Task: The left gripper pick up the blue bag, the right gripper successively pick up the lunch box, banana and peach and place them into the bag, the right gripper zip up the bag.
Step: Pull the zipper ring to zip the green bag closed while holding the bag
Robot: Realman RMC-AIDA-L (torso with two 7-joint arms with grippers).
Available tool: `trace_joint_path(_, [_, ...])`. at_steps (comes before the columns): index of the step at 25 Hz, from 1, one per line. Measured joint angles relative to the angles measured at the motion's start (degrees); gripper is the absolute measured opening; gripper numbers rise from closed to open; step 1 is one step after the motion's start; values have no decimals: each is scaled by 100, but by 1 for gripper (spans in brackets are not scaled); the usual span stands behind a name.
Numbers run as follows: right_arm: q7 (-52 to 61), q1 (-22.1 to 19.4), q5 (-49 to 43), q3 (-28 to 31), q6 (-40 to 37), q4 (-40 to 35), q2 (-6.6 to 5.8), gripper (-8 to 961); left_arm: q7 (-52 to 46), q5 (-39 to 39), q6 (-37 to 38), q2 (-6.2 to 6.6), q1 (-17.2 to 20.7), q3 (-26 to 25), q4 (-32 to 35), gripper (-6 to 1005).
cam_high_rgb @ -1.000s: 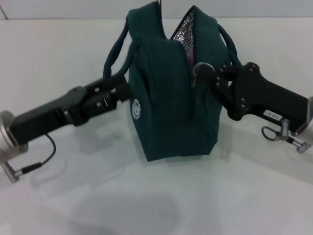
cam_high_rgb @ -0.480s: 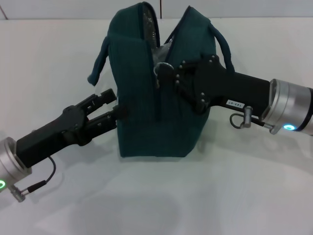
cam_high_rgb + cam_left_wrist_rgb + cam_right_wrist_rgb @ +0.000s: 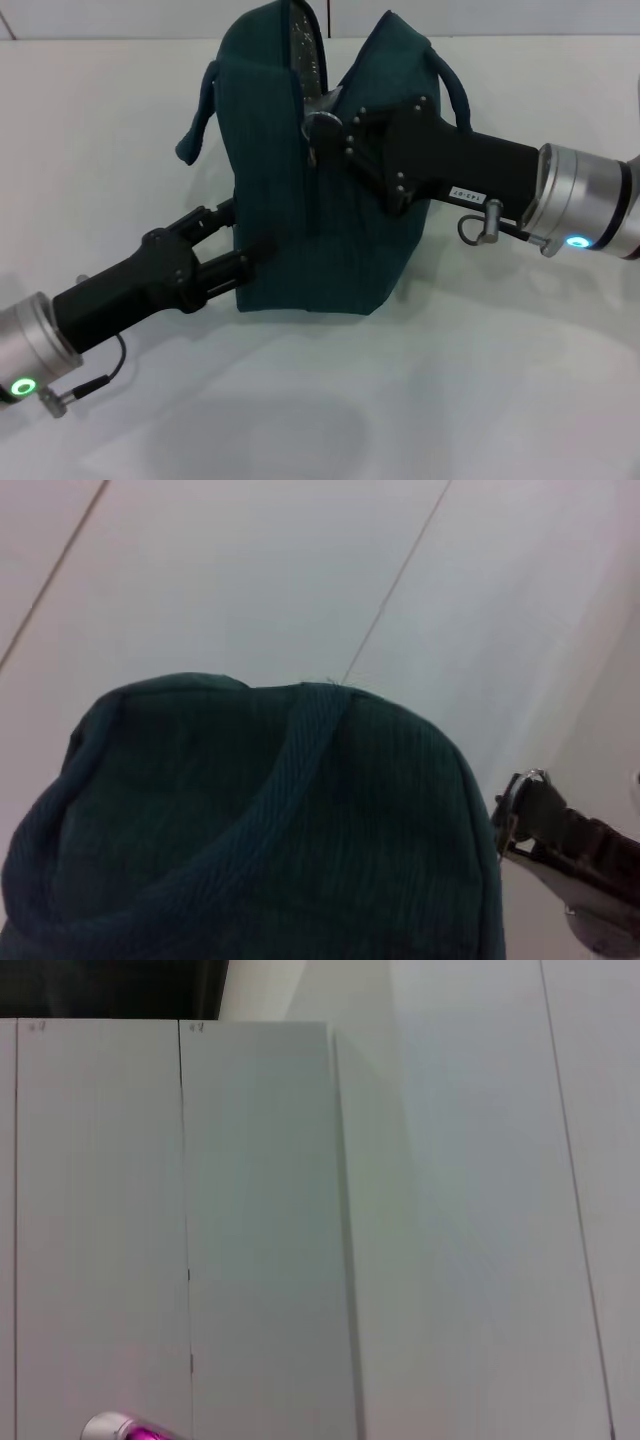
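Note:
The blue bag (image 3: pixel 300 200) stands upright on the white table (image 3: pixel 420 400), and silver lining shows in a gap at its top. My right gripper (image 3: pixel 328 120) reaches in from the right, high on the bag's front, and is shut on the ring zipper pull (image 3: pixel 320 124). My left gripper (image 3: pixel 232 243) is open at the bag's lower left side, its fingertips touching the fabric. In the left wrist view the bag (image 3: pixel 250 820) and one handle fill much of the lower frame, with the zipper pull (image 3: pixel 520 785) off to one side. The lunch box, banana and peach are out of view.
A loop handle (image 3: pixel 198 115) hangs off the bag's left side and another handle (image 3: pixel 455 85) sticks out behind the right arm. Bare white table lies in front of the bag. The right wrist view shows mostly pale wall panels (image 3: pixel 260 1210).
The bag has turned and shifted left. My right gripper moved left along the top with the zipper pull. My left gripper dropped to the bag's lower side.

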Motion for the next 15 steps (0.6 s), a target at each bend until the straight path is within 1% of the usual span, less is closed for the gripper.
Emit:
trace_joint_path(7, [6, 2, 7, -18, 63, -9, 0, 29, 388, -60, -406, -21, -282, -17, -315, 753])
trace_joint_path(10, [8, -12, 12, -18, 67, -16, 0, 30, 732, -217, -498, -25, -339, -26, -443, 634])
trace_joint_path(13, [8, -33, 29, -18, 66, -17, 0, 31, 767, -240, -498, -26, -358, -14, -473, 516])
trace_joint_path(15, [8, -57, 60, -20, 55, -16, 0, 31, 779, -238, -496, -21, -377, -12, -493, 502])
